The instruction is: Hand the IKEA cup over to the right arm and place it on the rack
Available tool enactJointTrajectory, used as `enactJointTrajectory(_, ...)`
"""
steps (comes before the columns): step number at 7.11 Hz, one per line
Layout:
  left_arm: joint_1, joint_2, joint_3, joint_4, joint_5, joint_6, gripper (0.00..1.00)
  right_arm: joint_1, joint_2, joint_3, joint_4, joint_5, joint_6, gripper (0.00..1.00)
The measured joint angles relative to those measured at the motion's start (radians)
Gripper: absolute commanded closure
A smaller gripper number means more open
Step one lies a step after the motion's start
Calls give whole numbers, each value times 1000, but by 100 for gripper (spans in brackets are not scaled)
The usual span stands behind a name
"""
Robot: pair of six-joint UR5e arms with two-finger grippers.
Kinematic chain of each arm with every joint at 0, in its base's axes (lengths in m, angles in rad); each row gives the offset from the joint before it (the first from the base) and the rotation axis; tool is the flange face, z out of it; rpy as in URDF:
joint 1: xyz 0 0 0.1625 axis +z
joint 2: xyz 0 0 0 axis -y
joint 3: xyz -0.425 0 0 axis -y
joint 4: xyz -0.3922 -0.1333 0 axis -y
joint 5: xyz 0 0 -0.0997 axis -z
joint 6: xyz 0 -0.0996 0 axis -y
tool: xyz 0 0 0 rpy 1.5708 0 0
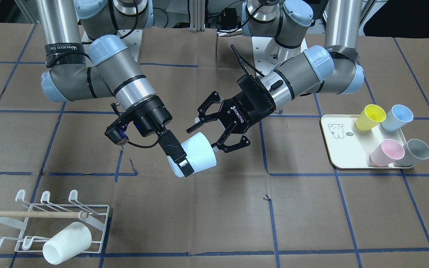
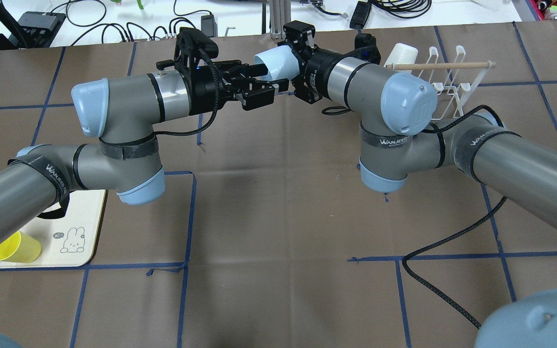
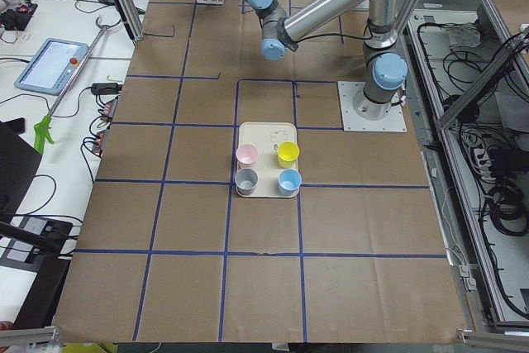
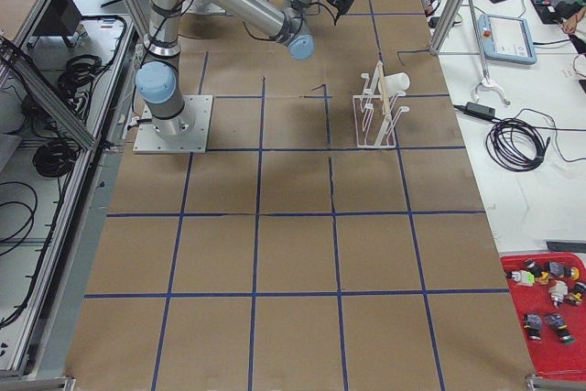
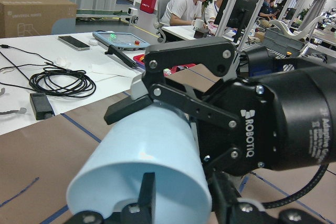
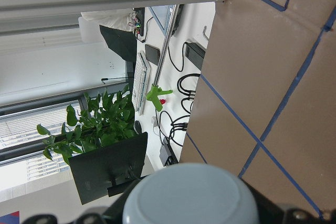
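Observation:
A pale blue IKEA cup [image 1: 199, 150] hangs on its side in mid-air over the middle of the table. My right gripper [image 1: 190, 158] is shut on it, with the base toward its palm. The right wrist view shows the cup's round base [image 6: 191, 195]. My left gripper [image 1: 204, 139] is open, its jaws spread by the cup's mouth end. In the left wrist view the cup's mouth [image 5: 152, 150] faces the camera, with the right gripper's fingers [image 5: 178, 56] around it. In the overhead view both grippers meet at the cup [image 2: 276, 65]. The white wire rack [image 1: 32, 214] stands at the right arm's side.
A white cup [image 1: 67, 242] hangs on the rack. The cream tray [image 1: 348, 152] on the left arm's side holds yellow [image 1: 370, 117], blue [image 1: 397, 117], pink [image 1: 387, 152] and grey [image 1: 415, 152] cups. A black cable [image 2: 443, 285] trails on the table by the right arm.

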Motion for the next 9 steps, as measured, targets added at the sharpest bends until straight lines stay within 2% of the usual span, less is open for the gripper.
enactJointTrajectory(3, 31, 36, -15, -3, -3, -18, 1, -1, 0, -2, -2, 0, -7, 56)
enactJointTrajectory(6, 151, 134, -85, -35, -1, -19, 1, -40, -4, -15, 6, 2, -114, 59)
enactJointTrajectory(7, 176, 164, -93, -80, 35, -18, 1, -81, -3, -27, 8, 2, -195, 67)
enactJointTrajectory(8, 183, 182, -90, -133, 130, -19, 1, -121, -5, -37, 8, 2, -308, 70)
enactJointTrajectory(9, 181, 190, -68, -216, 244, -20, 1, -150, -8, -37, 6, -1, -447, 80)
